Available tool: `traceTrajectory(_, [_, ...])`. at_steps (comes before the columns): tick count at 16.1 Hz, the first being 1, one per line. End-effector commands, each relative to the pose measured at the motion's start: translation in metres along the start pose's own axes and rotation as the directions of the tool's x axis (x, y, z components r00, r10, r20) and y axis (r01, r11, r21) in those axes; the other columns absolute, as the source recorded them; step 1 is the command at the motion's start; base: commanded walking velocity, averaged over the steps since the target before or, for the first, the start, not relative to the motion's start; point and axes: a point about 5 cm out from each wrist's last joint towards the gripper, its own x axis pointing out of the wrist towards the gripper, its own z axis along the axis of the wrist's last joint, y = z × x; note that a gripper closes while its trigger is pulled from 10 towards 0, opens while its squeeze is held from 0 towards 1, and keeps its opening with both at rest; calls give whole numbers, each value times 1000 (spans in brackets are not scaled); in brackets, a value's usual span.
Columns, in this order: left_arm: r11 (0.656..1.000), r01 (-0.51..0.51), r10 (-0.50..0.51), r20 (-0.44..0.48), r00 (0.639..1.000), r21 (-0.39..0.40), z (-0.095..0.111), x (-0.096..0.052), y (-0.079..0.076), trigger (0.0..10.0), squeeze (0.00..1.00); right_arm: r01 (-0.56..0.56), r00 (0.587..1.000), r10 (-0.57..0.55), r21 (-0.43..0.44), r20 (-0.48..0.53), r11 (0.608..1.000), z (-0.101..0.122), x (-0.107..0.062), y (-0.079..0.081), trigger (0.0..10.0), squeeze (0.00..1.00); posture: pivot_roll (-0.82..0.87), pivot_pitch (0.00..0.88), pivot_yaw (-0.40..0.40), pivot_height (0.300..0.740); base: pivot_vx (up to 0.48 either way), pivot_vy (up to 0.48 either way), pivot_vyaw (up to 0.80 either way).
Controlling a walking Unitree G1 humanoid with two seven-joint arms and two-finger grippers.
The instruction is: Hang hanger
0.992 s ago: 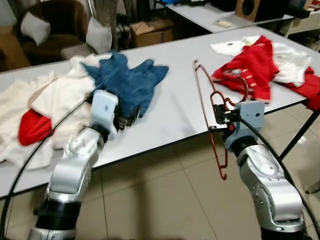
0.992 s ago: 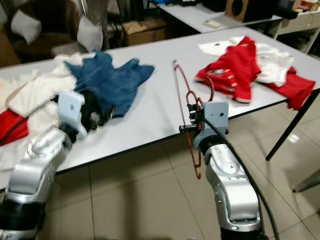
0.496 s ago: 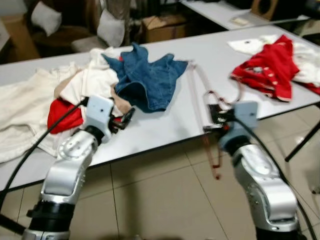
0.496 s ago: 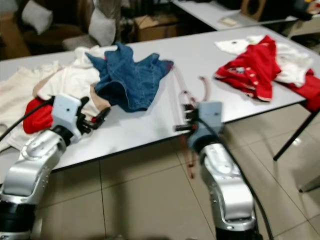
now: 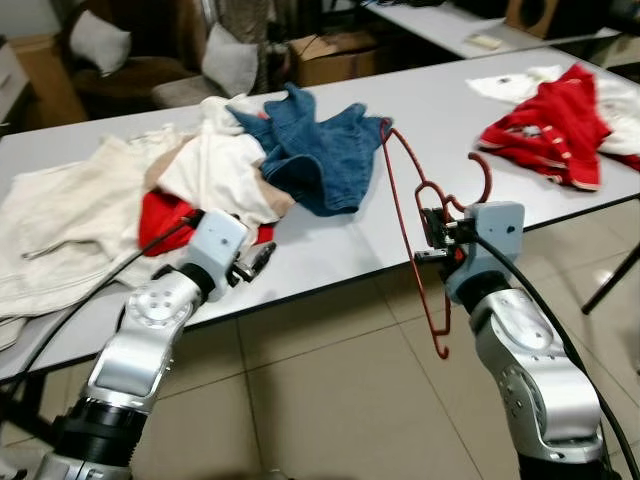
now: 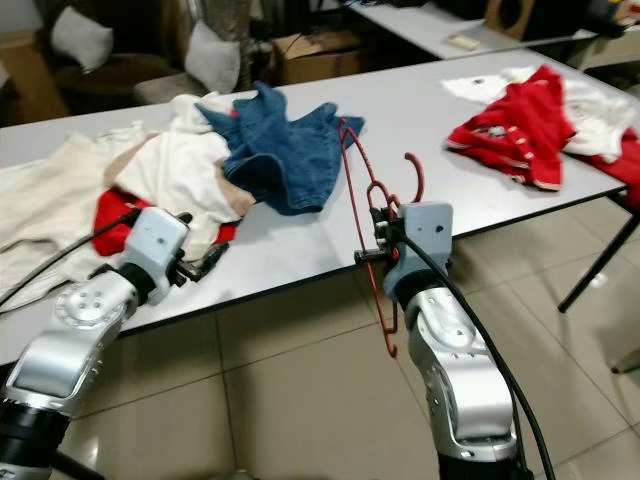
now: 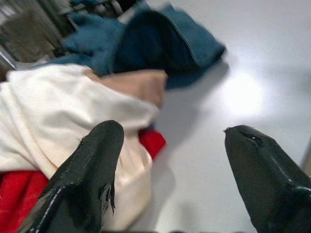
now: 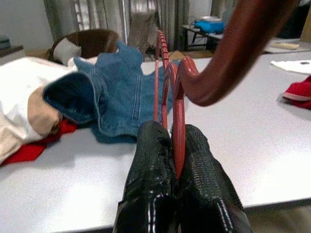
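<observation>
My right gripper (image 8: 177,160) has its fingers (image 8: 150,165) pressed together on the red hanger (image 5: 415,240), clamping the wire just below the hook. I see the hanger held upright and edge-on over the near edge of the bench (image 5: 400,130): its hook curls up beside the gripper, one long side slants up and away over the bench top toward the blue denim garment (image 5: 320,150), and its lower end hangs below the bench edge, above the tiled floor (image 5: 330,400).

My left gripper (image 7: 170,170) has its fingers (image 7: 87,179) spread wide with nothing between them. It hovers just over the near edge of the bench, pointing at the heap of clothes. Right ahead of it lie a white garment (image 5: 225,170) and a red cloth (image 5: 165,215) tucked under it, with the denim piece beyond them toward the far edge.

A large cream garment (image 5: 70,220) spreads over the left end of the bench. At the right end lies a red and white garment (image 5: 555,120). Behind the bench I see a brown armchair with pillows (image 5: 120,60), a cardboard box (image 5: 330,55) and a second table (image 5: 440,20).
</observation>
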Motion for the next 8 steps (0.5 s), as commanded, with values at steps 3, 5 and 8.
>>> traceTrajectory(3, [986, 63, -52, -73, 996, 152, -8, 12, -3, 10000, 0, 26, 999, -27, -28, -33, 999, -7, -2, -14, 10000, 0, -77, 0, 69, 740, 0, 0, 0])
traceTrajectory(5, [979, 66, -47, -100, 994, 192, -13, 16, 1, 10000, 0, 20, 998, -22, -38, -60, 999, -12, -4, -16, 10000, 0, -90, 0, 72, 740, 0, 0, 0])
traceTrajectory(8, [958, 79, -32, -171, 985, 274, -23, 26, 8, 1059, 0, 46, 994, -51, -56, -97, 997, -20, -10, -28, 10000, 0, -105, 0, 69, 740, 0, 0, 0])
